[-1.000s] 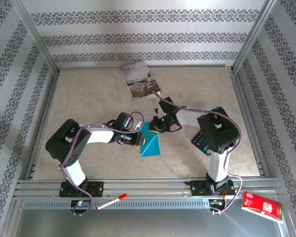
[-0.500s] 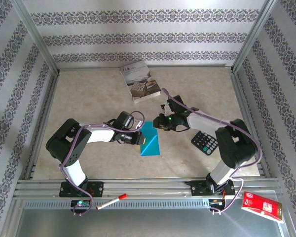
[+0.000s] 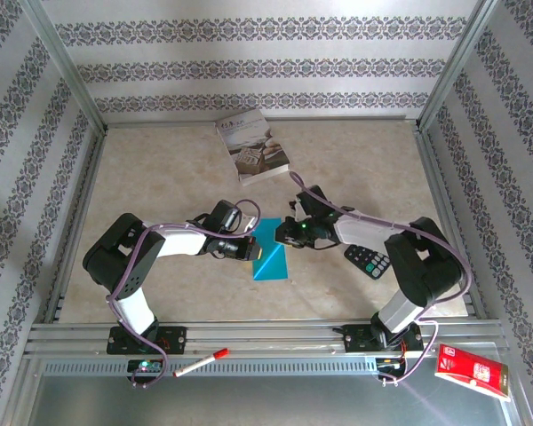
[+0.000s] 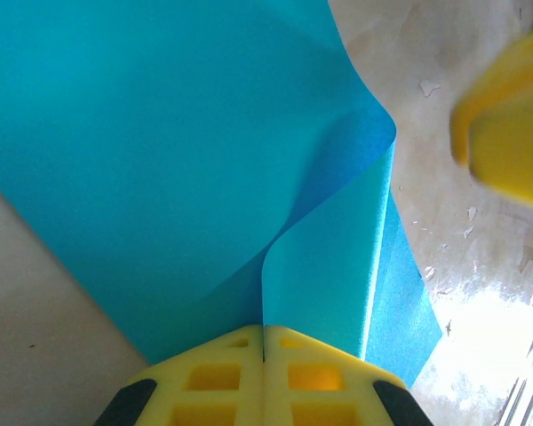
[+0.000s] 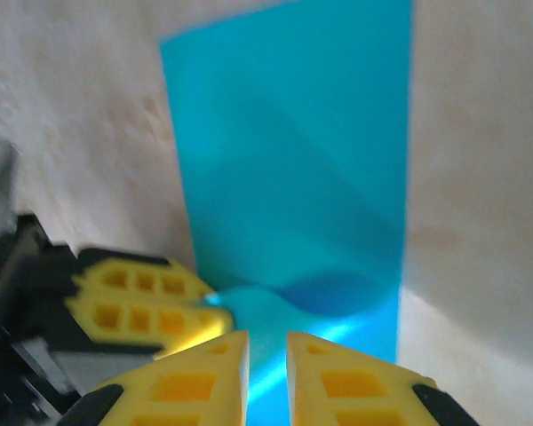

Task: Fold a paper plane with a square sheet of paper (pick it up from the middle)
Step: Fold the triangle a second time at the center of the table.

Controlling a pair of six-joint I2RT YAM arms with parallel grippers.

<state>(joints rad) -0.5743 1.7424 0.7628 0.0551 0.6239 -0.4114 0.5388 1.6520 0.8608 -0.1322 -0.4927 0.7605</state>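
The square sheet of paper (image 3: 273, 255) is teal-blue and partly folded, lying mid-table. One flap curls up off the sheet (image 4: 160, 151). My left gripper (image 3: 251, 249) is shut on the edge of that flap, its jaws pressed together (image 4: 265, 342). My right gripper (image 3: 285, 233) hovers over the sheet's far right corner, facing the left one. Its jaws (image 5: 266, 355) stand a narrow gap apart above the paper (image 5: 293, 169), with nothing pinched between them. The left gripper's yellow fingers (image 5: 147, 302) sit close beside it.
A grey-white printed book (image 3: 253, 146) lies at the back. A black calculator (image 3: 367, 259) is under the right forearm. A red pen (image 3: 201, 362) and a red packet (image 3: 471, 373) lie on the near rail. Metal frame rails bound the table.
The right arm has stretched out, uncovering most of the calculator, and its gripper has risen slightly above the sheet. The left gripper has kept still, shut on the flap.
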